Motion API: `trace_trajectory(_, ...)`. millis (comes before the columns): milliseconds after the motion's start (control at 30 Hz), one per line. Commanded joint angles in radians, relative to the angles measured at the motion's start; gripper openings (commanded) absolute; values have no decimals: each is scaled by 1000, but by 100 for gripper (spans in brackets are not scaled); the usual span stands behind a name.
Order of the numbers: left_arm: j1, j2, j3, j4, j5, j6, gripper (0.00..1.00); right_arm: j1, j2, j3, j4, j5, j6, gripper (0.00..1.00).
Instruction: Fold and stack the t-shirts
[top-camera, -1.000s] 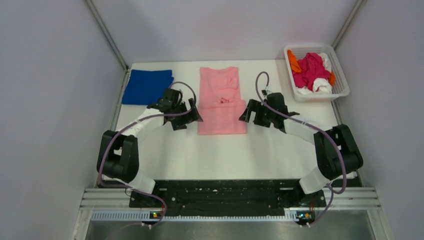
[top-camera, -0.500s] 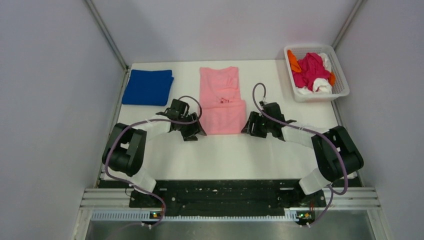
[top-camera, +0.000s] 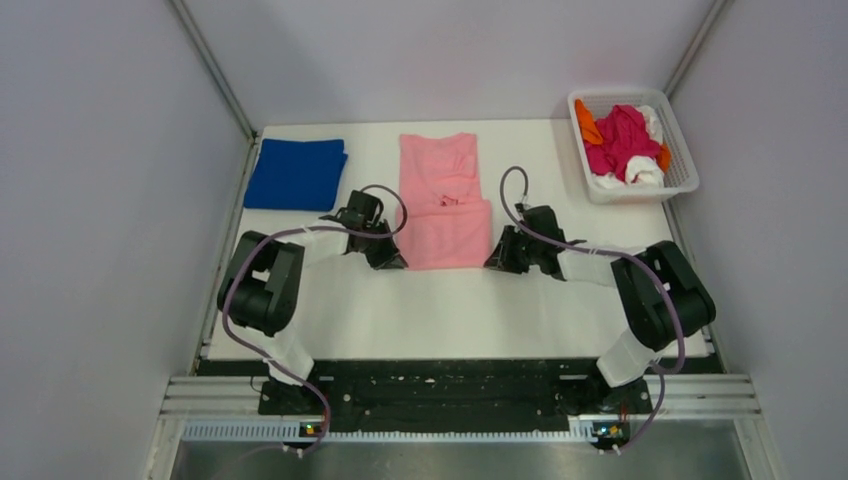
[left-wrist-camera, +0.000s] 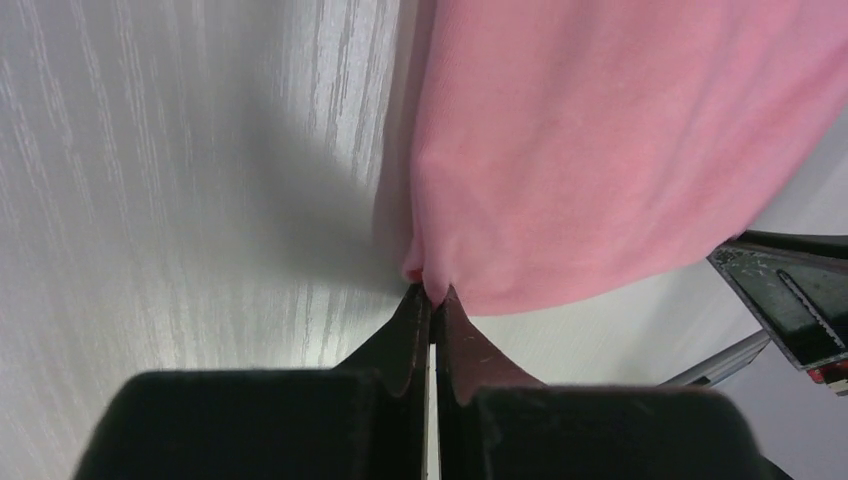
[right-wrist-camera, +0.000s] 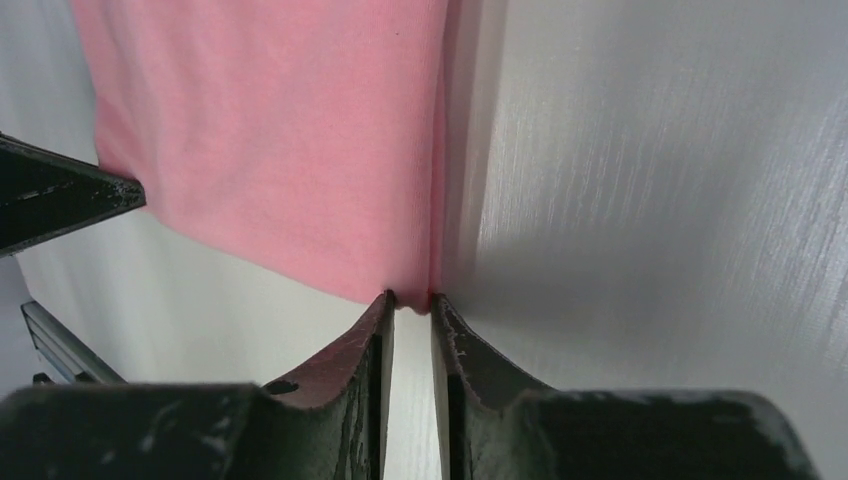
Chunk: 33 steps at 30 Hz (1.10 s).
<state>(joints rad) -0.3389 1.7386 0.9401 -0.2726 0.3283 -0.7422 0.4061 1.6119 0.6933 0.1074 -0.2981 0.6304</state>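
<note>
A light pink t-shirt (top-camera: 445, 200) lies partly folded lengthwise on the white table, collar at the far end. My left gripper (top-camera: 395, 262) is at its near left corner, and in the left wrist view the gripper (left-wrist-camera: 432, 292) is shut on that corner of the pink fabric (left-wrist-camera: 600, 150). My right gripper (top-camera: 492, 262) is at the near right corner. In the right wrist view it (right-wrist-camera: 410, 300) is nearly shut, with the corner of the shirt (right-wrist-camera: 280, 130) pinched between its tips. A folded royal blue t-shirt (top-camera: 295, 173) lies at the far left.
A white lattice basket (top-camera: 690, 185) at the far right holds crumpled magenta (top-camera: 618, 140), orange (top-camera: 588, 127) and white (top-camera: 645, 172) shirts. Grey walls enclose the table on three sides. The rail carrying the arm bases runs along the near edge.
Both grippers have come down and toward me from the shirt's middle sides to its near corners. Both have gone from wide open to closed on the fabric.
</note>
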Motion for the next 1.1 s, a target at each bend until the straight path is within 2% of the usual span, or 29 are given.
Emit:
trace_trajectory(0,2,55,32,-22,-87,27,0,17,42,-13,66,-43,-15,15)
trace_trajectory(67,2,49,16,-20,-93,29,0,16,60,-16,91,-60,-12,0)
trace_trajectory(233,-2,-77,-133,18,-88,27,0,18,9,-76,102,-99,-9,0)
trace_trajectory(433,-38,-251,-347,25,-60,7,0,54,-140,-201,1,-120,-5,0)
trace_trajectory(633,-98,-475,-483,-85,-75,-63,0,154,-329,-301,-160,-150,39,0)
trace_trajectory(833,-166,-708,-515,-220,-101,-114,0,191,-539,-324,-269,-200,65,0)
trace_trajectory(967,-170,-845,-472,-280,-122,-108,0,192,-648,-290,-295,-199,67,0)
trace_trajectory(1067,-170,-879,-404,-309,-166,-101,0,191,-670,-229,-310,-179,45,0)
